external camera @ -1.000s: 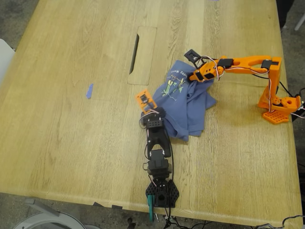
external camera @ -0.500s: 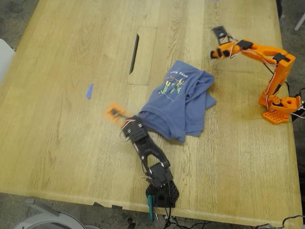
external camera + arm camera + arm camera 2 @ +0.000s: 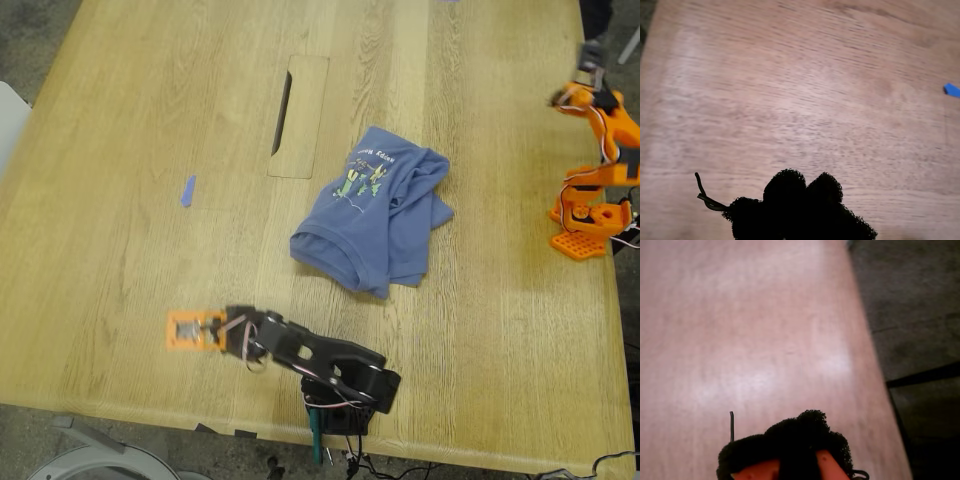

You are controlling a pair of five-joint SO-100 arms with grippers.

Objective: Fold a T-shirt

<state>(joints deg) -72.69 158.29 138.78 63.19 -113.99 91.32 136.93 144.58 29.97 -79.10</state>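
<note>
Slate-blue cotton, soft and rumpled: the T-shirt [image 3: 372, 217] lies bunched in a loose heap near the middle of the pale wooden table [image 3: 120, 120], its small green-yellow cartoon print facing up with white lettering too small to read. Neither arm touches it. My first gripper [image 3: 195, 330], black with an orange jaw, lies low over bare wood well apart from the cloth; whether its jaws are parted I cannot tell. My second gripper [image 3: 585, 85], blurred at the table's edge on the exterior view's right, is equally unclear. A blue tape scrap [image 3: 187, 190] sits beside a rectangular cable hatch [image 3: 298, 116].
</note>
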